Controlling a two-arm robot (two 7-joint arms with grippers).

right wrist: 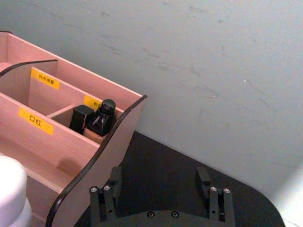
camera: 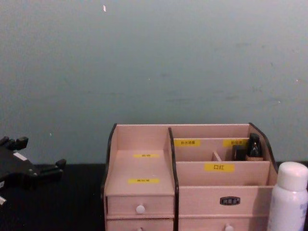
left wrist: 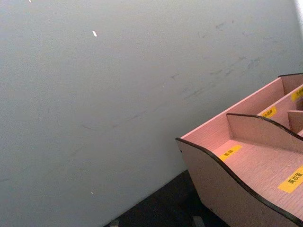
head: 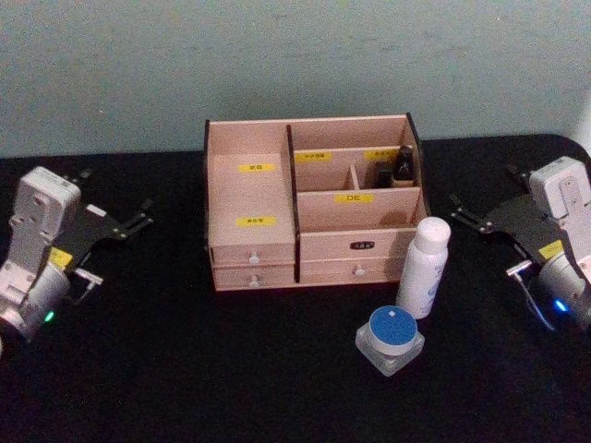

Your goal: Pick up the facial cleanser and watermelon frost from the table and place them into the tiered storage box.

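A: Nearest to the robot is the small jar with the blue lid [head: 391, 334]. I take it for the watermelon frost. What can go wrong there?

B: It stands on the black table [head: 185, 369], close before the white bottle [head: 425, 268], which is probably the facial cleanser. The right gripper [head: 485, 196] hangs at the right, jaws apart and empty. If it comes low for the jar, a finger can strike the tall bottle and tip it.

A: And the bottle itself?

B: It stands just in front of the tiered storage box [head: 245, 137], by the right drawers. A sideways grasp can push it against the box.

A: Farther back?

B: Two dark little bottles [head: 404, 164] sit in the rear right compartment. Anything dropped there can knock them. The left gripper [head: 115, 201], jaws also apart, is parked at the left, well apart.
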